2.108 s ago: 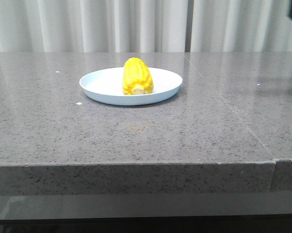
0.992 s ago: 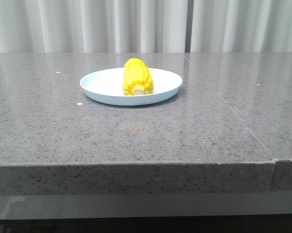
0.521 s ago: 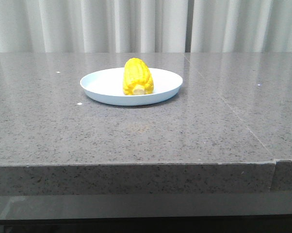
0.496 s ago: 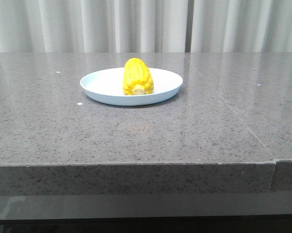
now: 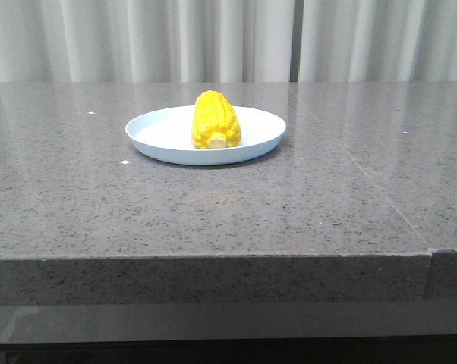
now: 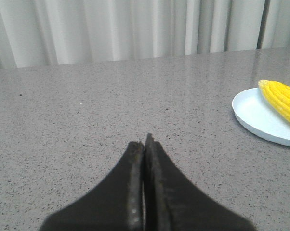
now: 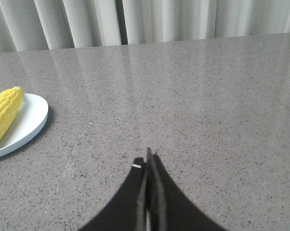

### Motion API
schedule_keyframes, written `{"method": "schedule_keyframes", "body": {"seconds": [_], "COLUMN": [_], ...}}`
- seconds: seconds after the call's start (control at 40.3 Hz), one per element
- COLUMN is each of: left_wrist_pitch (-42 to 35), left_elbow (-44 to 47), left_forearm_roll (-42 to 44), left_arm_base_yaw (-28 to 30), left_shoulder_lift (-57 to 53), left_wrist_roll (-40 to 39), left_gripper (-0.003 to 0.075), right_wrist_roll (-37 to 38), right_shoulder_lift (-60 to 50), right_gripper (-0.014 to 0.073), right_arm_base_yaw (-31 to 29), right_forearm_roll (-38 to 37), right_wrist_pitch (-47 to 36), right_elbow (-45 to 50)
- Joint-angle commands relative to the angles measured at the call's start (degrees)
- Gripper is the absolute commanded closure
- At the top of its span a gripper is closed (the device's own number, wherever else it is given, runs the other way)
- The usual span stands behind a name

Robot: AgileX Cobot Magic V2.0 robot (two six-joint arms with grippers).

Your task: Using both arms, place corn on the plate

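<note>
Front view: the corn (image 5: 215, 120) lies on the plate (image 5: 162, 133), a little right of its middle, pale cut end toward the camera and tip pointing away. The plate sits on the grey speckled bench (image 5: 213, 205); neither arm shows here. Judged from this, the placing looks done.

Left wrist view: the left tool (image 6: 144, 140) is pressed together with nothing between its fingers, hanging over bare bench well apart from the plate (image 6: 260, 118), where part of the corn (image 6: 282, 98) is seen.

Right wrist view: the right tool (image 7: 148, 159) is likewise pinched flat and empty, well away from the plate (image 7: 27, 122) and corn (image 7: 4, 115).

The cob looks glossy and hard, probably light plastic, and round enough to roll or slip. A grip across its thick middle, squeezing the kerneled sides, would likely hold best.
</note>
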Motion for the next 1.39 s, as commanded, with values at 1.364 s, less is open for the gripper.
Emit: {"method": "schedule_keyframes", "body": {"seconds": [1.364], "left_wrist_pitch": [-24.02], "left_elbow": [22.30], "left_forearm_roll": [-0.30], "left_arm_base_yaw": [6.12], "left_shoulder_lift": [-10.58], "left_wrist_roll": [-0.15], "left_gripper": [0.0741], "right_wrist_roll": [-0.50], "right_shoulder_lift": [0.64], "right_gripper": [0.0715], "right_arm_base_yaw": [-0.11], "right_forearm_roll": [-0.67], "right_wrist_pitch": [-4.84], "right_elbow": [-1.47]}}
